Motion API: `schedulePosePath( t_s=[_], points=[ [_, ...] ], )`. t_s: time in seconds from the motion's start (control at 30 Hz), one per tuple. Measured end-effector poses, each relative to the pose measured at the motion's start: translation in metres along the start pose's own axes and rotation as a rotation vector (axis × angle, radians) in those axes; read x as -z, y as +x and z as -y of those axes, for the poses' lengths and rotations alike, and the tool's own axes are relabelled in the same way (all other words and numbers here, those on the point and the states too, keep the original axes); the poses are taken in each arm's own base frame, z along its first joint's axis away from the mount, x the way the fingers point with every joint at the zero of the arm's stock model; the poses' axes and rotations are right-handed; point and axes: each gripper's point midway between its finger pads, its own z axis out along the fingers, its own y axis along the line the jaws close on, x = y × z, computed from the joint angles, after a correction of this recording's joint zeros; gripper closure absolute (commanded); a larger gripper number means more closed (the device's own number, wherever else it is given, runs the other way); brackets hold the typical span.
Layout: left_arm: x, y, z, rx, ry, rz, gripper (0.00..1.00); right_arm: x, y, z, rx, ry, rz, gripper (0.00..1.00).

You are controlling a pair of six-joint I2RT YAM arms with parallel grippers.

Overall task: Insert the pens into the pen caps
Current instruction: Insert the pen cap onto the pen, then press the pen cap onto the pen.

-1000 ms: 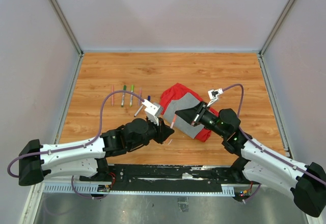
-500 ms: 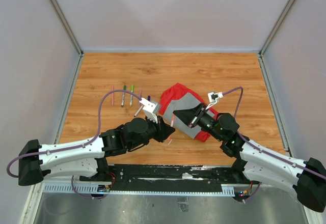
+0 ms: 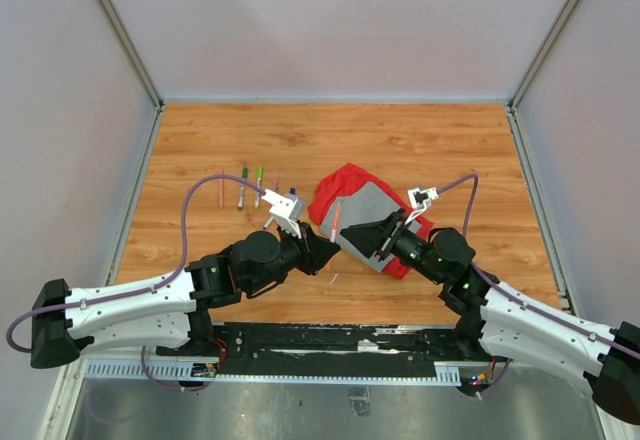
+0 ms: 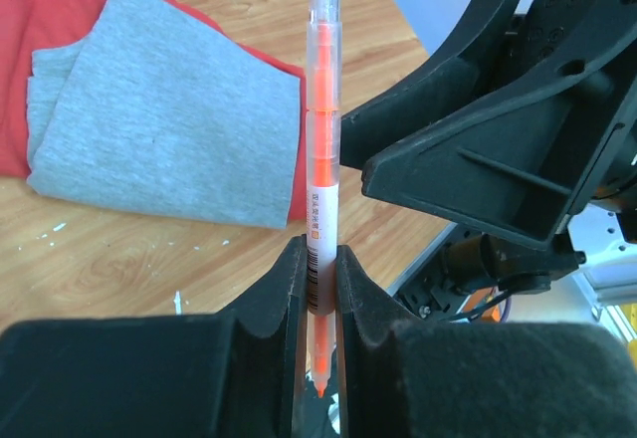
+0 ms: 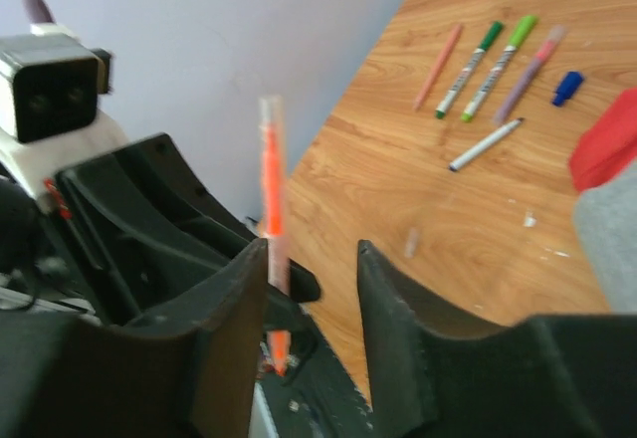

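Orange pen [image 4: 320, 139] clamped upright in left gripper [image 4: 318, 259], right gripper [image 5: 314, 249] newly parted beside it, this pen's capping not yet done.

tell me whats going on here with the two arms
The left hand is clamped on an orange pen, holding it upright above the table. The right hand sits close beside it with jaws open, not gripping the pen. More pens lie in a row toward the table's far left, and a red-and-grey cloth lies near the middle.
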Motion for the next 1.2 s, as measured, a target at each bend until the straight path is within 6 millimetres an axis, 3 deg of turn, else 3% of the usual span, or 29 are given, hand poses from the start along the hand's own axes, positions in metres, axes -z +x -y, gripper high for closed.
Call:
schedulePosePath(
  t_s=[0.13, 0.3, 0.57, 0.67, 0.83, 1.03, 1.2],
  points=[
    [0.003, -0.008, 0.000, 0.007, -0.003, 0.027, 1.00, 0.009, -0.002, 0.005, 0.045, 0.044, -0.013, 0.42],
    [0.004, -0.009, -0.001, 0.000, -0.010, 0.035, 0.99, 0.017, -0.029, -0.004, 0.102, 0.090, 0.040, 0.39],
    [0.004, -0.006, -0.003, -0.037, -0.006, 0.021, 1.00, 0.001, -0.082, -0.047, 0.176, 0.150, 0.037, 0.39],
    [0.004, -0.005, -0.002, -0.050, 0.002, 0.015, 1.00, -0.008, -0.079, -0.045, 0.185, 0.176, -0.011, 0.38],
    [0.004, -0.003, 0.000, -0.065, 0.017, 0.004, 1.00, -0.020, -0.054, -0.036, 0.185, 0.196, -0.135, 0.41],
    [0.005, 0.000, 0.004, -0.080, 0.040, -0.013, 1.00, -0.029, -0.032, -0.033, 0.173, 0.175, -0.231, 0.54],
    [0.005, 0.002, 0.005, -0.084, 0.050, -0.024, 0.99, -0.030, -0.026, -0.032, 0.168, 0.168, -0.258, 0.67]
  ],
)
